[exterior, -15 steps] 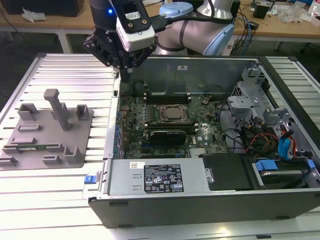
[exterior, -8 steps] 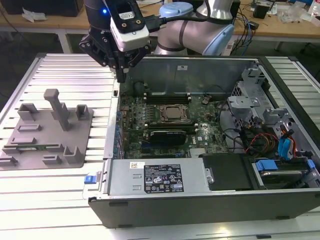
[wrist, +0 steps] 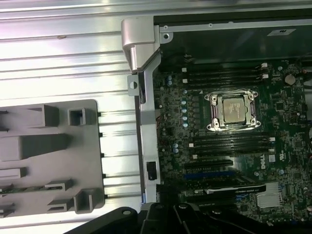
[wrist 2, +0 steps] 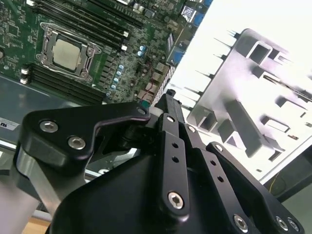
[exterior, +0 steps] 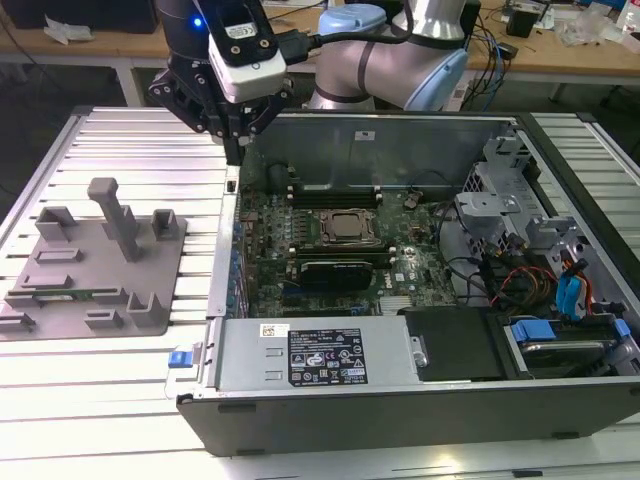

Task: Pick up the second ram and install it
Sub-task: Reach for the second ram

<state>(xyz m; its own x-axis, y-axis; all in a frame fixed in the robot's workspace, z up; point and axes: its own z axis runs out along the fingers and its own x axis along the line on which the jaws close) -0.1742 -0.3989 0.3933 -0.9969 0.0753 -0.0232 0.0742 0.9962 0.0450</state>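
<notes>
1. Second ram (exterior: 72,294): it lies flat in a low slot of the grey holder tray (exterior: 150,300) and has not yet been picked up. In the exterior view the tray sits at nine o'clock of the open computer case (exterior: 400,420), well apart from the motherboard.
2. Gripper (exterior: 237,150): it hangs above the case corner at eleven o'clock of the processor (exterior: 348,227), touching nothing. The memory slots (exterior: 335,201) lie at twelve and six o'clock of the processor.
3. Fingers (wrist 2: 168,105): in the second wrist view they appear pressed together, with nothing between them.
4. Assessment: the step in hand is the reach to the tray. The task looks barely begun.
5. Advice for this step:
   - Spread the fingers before any descent.
   - Set the pads across the thin faces near mid-length.
   - Grip the bare board rather than the chips.
   - Keep clear of the tall post (exterior: 118,215) at one o'clock of the stick.
   - Lift straight up out of the slot, without twisting.
</notes>
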